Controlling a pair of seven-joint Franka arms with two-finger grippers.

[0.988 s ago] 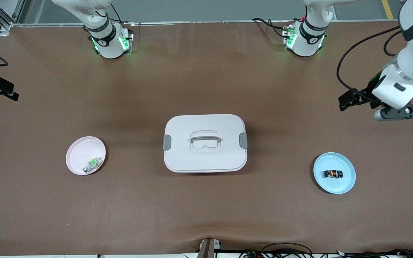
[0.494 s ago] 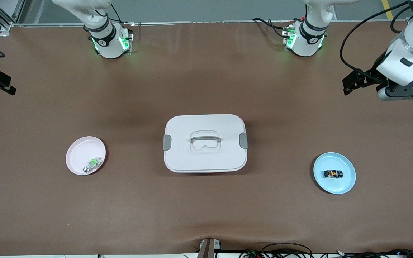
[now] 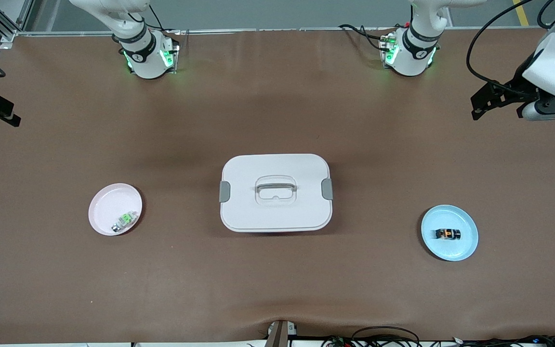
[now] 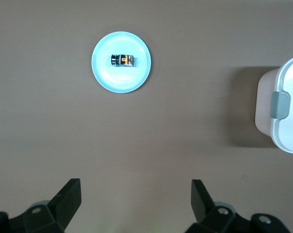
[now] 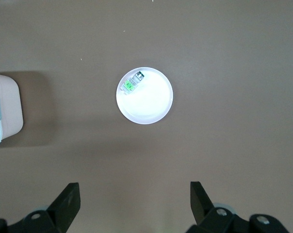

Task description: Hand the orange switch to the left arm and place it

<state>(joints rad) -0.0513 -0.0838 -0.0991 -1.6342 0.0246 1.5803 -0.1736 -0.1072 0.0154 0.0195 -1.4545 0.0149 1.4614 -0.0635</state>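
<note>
Orange switch (image 3: 447,234): lies on its side in the middle of the blue plate (image 3: 465,246), toward the left arm's end of the counter; nothing touches it. The left wrist view shows it too (image 4: 122,60), dark with an orange middle.
Blue plate: round, flat on the counter (image 3: 277,289), well apart from the box and a little nearer to the front camera than the box.
Box (image 3: 275,193): white, lid on, grey clip on each short side and grey handle flat on top; stands in the middle of the counter between the two plates.
Pink plate (image 3: 106,207): toward the right arm's end of the counter, about level with the blue plate; it carries a small green-and-clear part (image 3: 125,221) near its rim.
Left pincer (image 4: 136,194): up in the air over bare counter at the left arm's end, well apart from the blue plate; fingers spread wide, nothing between them.
Right pincer (image 5: 135,195): up in the air over bare counter at the right arm's end, at the very edge of the front view; fingers spread wide, nothing between them. Its wrist view looks down on the pink plate and one corner of the box.
Arms: both bases glow green along the counter's edge farthest from the front camera.
</note>
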